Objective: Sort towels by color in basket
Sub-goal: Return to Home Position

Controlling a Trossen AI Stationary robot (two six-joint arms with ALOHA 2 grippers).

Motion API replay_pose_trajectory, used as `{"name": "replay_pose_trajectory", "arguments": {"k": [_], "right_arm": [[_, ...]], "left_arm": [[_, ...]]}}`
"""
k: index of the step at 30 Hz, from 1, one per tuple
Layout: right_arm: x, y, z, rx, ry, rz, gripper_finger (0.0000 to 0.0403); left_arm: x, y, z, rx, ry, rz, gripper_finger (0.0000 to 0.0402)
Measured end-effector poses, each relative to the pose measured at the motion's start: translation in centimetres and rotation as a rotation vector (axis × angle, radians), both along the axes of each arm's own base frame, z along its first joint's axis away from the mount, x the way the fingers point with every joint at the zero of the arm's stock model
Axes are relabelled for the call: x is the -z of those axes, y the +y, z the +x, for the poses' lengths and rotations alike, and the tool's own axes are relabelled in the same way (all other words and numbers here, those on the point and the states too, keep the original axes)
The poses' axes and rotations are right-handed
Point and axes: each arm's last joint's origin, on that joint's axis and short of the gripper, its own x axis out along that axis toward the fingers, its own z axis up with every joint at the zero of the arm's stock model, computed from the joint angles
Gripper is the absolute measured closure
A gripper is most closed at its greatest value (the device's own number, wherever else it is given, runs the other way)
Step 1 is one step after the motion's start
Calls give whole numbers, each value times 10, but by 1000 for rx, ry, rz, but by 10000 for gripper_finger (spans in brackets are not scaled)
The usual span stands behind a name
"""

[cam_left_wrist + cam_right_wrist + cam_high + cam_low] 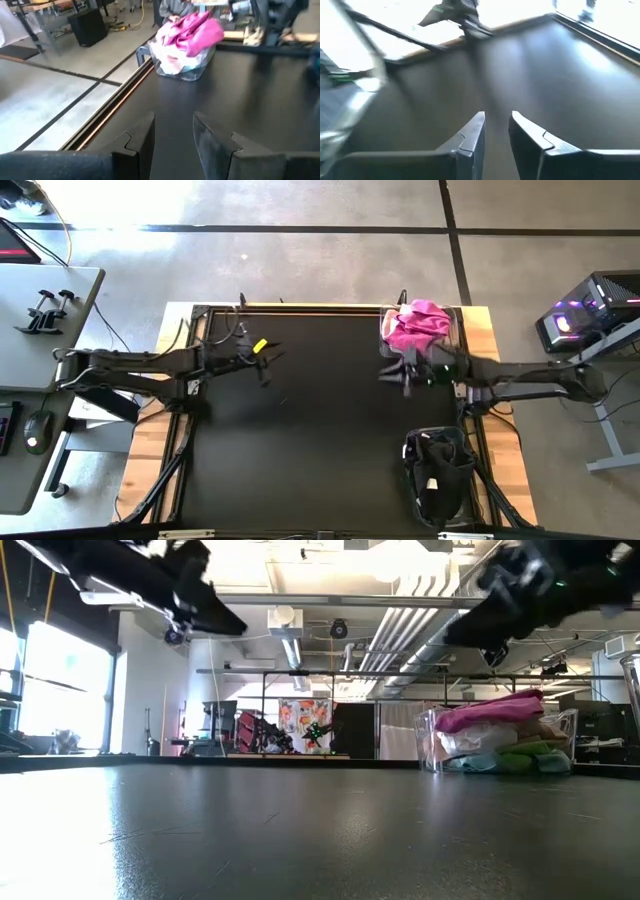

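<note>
A clear basket [452,332] stands at the table's far right. A magenta towel [420,323] lies on top of its pile. The low view shows the magenta towel [492,710] over cream, pale blue and lime green towels [520,761]. A dark basket [437,475] at the near right holds dark towels. My left gripper [268,360] hovers open over the mat's left half, with nothing between its fingers [145,137]. My right gripper [395,373] hovers just on the near side of the clear basket, with a narrow gap and nothing between its fingers [472,135].
The black mat [320,430] lies bare between the arms and toward the near edge. Wooden table strips [150,440] flank it. A desk [40,330] with clamps and a mouse stands to the left, and a lit computer case [590,310] to the right.
</note>
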Motion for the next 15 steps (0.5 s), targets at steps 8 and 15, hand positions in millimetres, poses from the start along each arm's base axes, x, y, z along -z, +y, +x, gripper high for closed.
{"name": "replay_pose_trajectory", "arguments": {"k": [8,15], "right_arm": [[42,35,-14,-284,-273,15,329],[50,43,-31,-363,-316,61,329]], "left_arm": [[-18,-8,-26,7,-60,-25,282],[-20,-9,-35,-17,-60,-29,282]]}}
